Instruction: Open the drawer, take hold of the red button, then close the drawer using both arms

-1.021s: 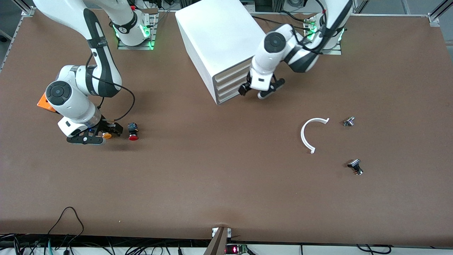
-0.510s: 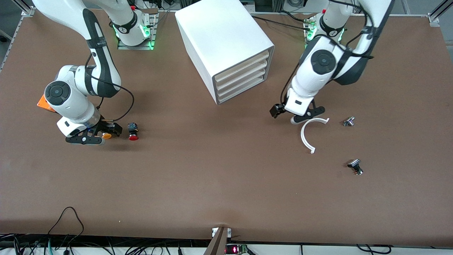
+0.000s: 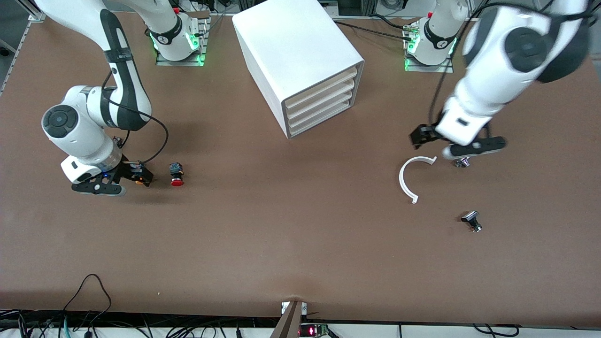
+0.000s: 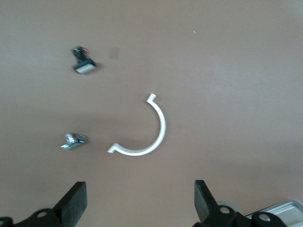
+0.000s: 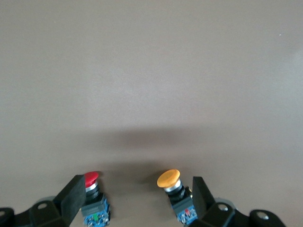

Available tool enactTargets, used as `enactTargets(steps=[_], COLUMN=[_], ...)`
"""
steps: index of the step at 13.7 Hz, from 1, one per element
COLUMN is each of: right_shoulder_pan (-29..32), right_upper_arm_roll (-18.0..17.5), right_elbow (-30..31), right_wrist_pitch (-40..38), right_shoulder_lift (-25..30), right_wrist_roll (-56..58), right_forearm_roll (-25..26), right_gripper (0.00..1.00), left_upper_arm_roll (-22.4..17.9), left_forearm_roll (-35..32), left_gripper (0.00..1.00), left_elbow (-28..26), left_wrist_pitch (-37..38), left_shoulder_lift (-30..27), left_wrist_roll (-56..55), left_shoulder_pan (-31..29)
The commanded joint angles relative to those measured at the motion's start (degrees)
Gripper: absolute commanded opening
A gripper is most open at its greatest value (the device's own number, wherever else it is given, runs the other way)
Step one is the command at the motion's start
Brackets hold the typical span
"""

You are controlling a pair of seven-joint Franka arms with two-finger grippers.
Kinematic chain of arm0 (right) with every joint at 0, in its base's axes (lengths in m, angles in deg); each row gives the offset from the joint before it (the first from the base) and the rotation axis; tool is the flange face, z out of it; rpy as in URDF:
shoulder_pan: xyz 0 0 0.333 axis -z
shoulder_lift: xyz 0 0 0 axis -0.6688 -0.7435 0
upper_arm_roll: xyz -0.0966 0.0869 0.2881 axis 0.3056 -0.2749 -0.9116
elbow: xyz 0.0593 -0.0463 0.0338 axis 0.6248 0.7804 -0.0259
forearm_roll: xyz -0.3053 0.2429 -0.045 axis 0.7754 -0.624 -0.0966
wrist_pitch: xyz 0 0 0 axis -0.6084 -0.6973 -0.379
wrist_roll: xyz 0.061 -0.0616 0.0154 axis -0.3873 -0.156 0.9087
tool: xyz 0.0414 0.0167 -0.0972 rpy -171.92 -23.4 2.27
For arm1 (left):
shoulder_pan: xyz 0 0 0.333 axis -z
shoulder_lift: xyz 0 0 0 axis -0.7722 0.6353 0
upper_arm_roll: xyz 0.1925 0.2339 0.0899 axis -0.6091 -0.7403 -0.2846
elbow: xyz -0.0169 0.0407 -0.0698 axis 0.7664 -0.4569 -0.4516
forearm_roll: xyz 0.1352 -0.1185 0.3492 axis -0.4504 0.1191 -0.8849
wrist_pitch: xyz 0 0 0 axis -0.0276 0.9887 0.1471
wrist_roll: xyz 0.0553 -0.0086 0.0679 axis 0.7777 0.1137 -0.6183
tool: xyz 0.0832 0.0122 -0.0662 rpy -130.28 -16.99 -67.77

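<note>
The white cabinet (image 3: 291,42) stands at the robots' side of the table, and all of its drawers (image 3: 324,101) are shut. The red button (image 3: 177,175) lies on the table toward the right arm's end. My right gripper (image 3: 117,180) is well above the table beside it, open and empty. In the right wrist view the red button (image 5: 92,196) and an orange button (image 5: 173,189) both show between the open fingers of the right gripper (image 5: 137,189). My left gripper (image 3: 448,143) is open and empty over the table toward the left arm's end; it shows in its wrist view (image 4: 139,189).
A white C-shaped piece (image 3: 400,180) lies on the table by the left gripper, also in the left wrist view (image 4: 162,130). Two small metal parts (image 3: 462,162) (image 3: 471,219) lie beside it. Cables hang at the table's front edge.
The left arm has swung away from the cabinet's front to above the white C-shaped piece. The right gripper has shifted slightly away from the red button. The drawers stay shut.
</note>
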Motion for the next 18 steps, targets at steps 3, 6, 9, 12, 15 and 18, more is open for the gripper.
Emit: enactTargets(steps=[3,6,9,12,15,18], right_shoulder_pan=[2.8,8.4,20.3,24.1,24.1,24.1], right_upper_arm_roll=[-1.5,-5.9,-17.0,-19.8,-18.9,-15.3], right_elbow=[-4.3,-11.4,-18.7,-22.0,-23.1,-27.5], right_wrist_pitch=[-10.8,-21.5,-31.9,-38.0,-43.6,-49.2], right_shoulder_lift=[4.3,5.4,5.8,7.9,10.6,10.3], right_wrist_roll=[0.2,0.2,0.1,0.5,0.1,1.1], right_forearm_roll=[-0.5,-0.5,-0.2,0.5,0.6,0.5], right_gripper=[1.0,1.0,1.0,1.0,1.0,1.0], left_upper_arm_roll=[-4.5,-4.5,-4.5,-4.6,-4.5,-4.4], left_forearm_roll=[-0.7,-0.8,-0.9,-0.9,-0.9,-0.9], left_gripper=[1.0,1.0,1.0,1.0,1.0,1.0], left_elbow=[0.1,1.0,1.2,1.2,1.3,1.4], left_wrist_pitch=[4.2,5.3,5.9,7.6,8.0,8.1], left_shoulder_lift=[-4.0,-3.4,-2.9,-2.9,-2.8,-2.9], left_wrist_roll=[6.0,6.0,5.8,5.7,6.1,6.2], left_shoulder_pan=[0.3,0.3,0.3,-0.3,-1.1,-1.1])
